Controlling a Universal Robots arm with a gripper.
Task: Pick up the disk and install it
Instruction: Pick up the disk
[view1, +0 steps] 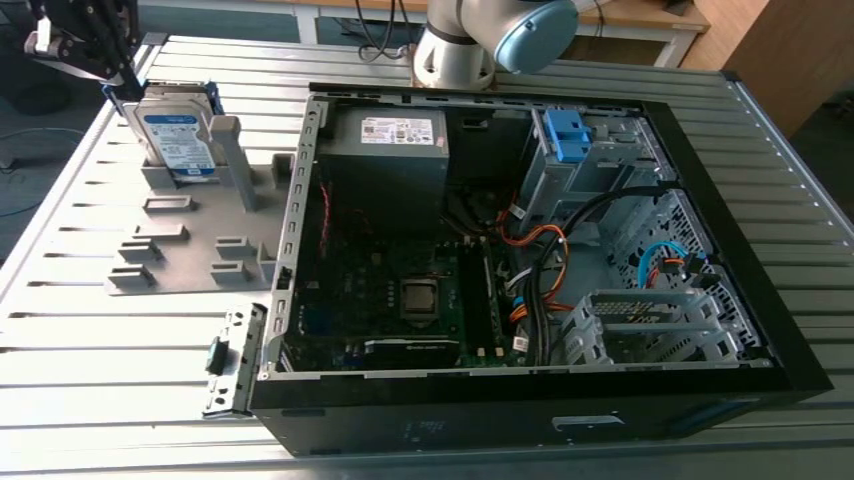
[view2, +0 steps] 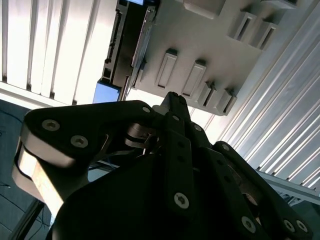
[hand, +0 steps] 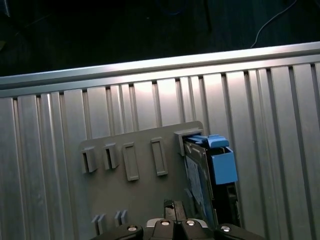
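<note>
Exterior view: high, oblique over table (view1: 801, 200). Both wrist views close, sharing holder plate (view2: 210, 45) (hand: 135, 200) (second perhaps tilted).

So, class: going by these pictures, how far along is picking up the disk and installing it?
Done: nothing visible yet. The disk stands upright in the grey holder on the table, outside the computer case. In hand: the gripper hangs close by the disk's upper end, not lifting it. Left: both the pick-up and the installation in the case.
</note>
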